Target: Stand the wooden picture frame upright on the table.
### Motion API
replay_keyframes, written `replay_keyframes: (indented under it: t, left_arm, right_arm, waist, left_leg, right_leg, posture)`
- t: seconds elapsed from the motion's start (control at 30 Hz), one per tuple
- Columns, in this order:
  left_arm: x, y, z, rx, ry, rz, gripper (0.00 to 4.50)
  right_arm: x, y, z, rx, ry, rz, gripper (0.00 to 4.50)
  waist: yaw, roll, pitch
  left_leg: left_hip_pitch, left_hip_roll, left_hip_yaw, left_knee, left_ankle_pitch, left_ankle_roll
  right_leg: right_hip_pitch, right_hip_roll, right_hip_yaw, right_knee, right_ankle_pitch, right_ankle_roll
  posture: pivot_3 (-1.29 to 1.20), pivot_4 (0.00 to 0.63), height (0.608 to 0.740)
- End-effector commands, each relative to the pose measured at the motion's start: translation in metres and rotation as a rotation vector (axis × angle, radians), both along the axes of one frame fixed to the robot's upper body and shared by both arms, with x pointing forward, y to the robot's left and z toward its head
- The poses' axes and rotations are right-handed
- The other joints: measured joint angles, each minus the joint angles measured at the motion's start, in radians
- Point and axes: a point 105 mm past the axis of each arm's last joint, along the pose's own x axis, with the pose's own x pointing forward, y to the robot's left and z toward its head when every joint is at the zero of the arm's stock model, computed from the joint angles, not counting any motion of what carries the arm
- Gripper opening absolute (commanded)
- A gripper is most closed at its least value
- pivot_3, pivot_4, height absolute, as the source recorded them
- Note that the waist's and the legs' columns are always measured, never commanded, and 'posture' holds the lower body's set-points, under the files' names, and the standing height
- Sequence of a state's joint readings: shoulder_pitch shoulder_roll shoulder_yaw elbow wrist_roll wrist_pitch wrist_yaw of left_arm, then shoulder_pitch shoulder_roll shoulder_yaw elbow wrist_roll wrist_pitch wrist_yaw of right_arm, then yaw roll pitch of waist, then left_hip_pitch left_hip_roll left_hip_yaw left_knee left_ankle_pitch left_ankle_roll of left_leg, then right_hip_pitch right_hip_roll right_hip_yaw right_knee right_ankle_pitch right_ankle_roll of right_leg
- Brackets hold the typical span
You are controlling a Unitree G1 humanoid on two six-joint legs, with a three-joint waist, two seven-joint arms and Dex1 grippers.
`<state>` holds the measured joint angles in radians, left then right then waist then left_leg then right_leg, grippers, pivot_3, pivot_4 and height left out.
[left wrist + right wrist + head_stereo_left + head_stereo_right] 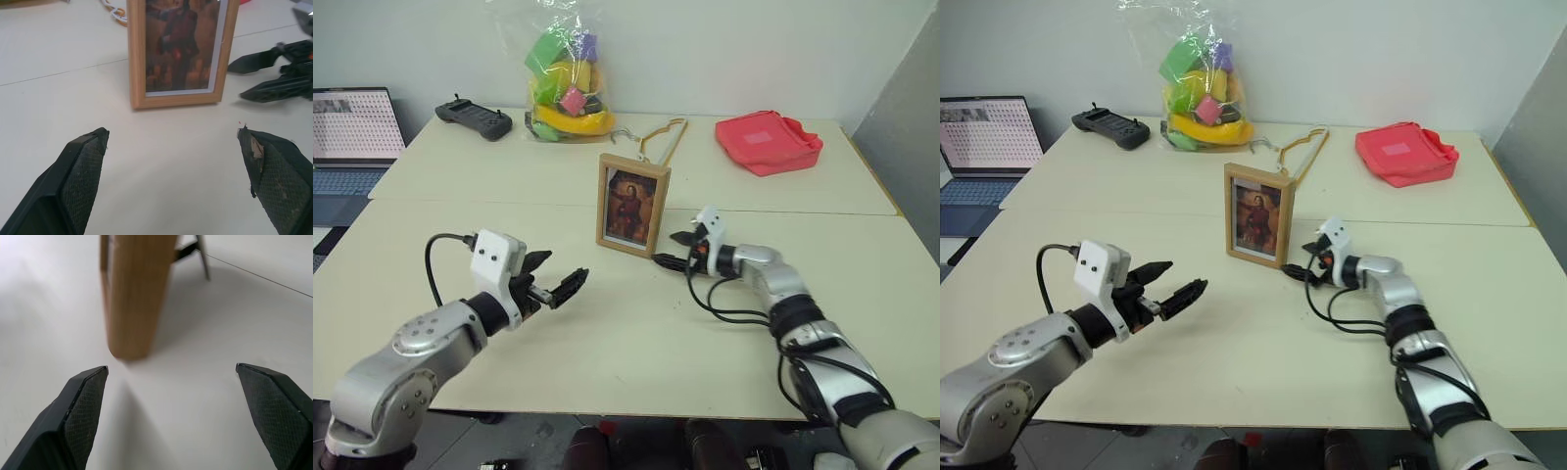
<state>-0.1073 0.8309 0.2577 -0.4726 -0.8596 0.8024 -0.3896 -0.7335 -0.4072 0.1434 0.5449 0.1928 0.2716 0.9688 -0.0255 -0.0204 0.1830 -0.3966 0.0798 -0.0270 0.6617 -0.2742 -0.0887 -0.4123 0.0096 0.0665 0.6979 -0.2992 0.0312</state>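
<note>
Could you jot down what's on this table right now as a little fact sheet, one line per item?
frame: stands upright mid-table, picture facing the robot, stand folded out behind
table: pale cream
left gripper: jaws open, apart from the frame
right gripper: jaws open, beside the frame's lower corner, not holding it
toy bag: far side
red pouch: far right
controller: far left
laptop: left edge
</note>
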Motion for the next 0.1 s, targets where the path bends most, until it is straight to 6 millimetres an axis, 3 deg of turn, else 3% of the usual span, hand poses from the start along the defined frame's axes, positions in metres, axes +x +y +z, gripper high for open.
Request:
replay_keyframes:
  t: [0.03, 0.1]
  left_arm:
    - [0.007, 0.032, 0.031, 0.03, -0.006, -0.033, 4.5]
    - [0.01, 0.04, 0.037, 0.038, 0.026, -0.073, 4.5]
  right_arm:
    - [-0.033, -0.002, 0.062, 0.042, -0.042, 0.167, 4.45]
    - [-0.048, 0.0, 0.078, 0.065, -0.016, 0.218, 4.45]
  waist:
    - [-0.004, 0.002, 0.001]
    - [-0.011, 0.002, 0.001]
  left_leg:
    - [0.0, 0.0, -0.001, 0.0, 0.0, 0.0]
    - [0.001, 0.001, -0.001, -0.001, 0.0, 0.0]
  right_leg:
    - [0.0, 0.0, 0.0, 0.0, 0.0, 0.0]
    - [-0.001, 0.002, 0.001, 0.001, 0.0, 0.0]
  posture:
    - [0.0, 0.15, 0.74]
    - [0.0, 0.15, 0.74]
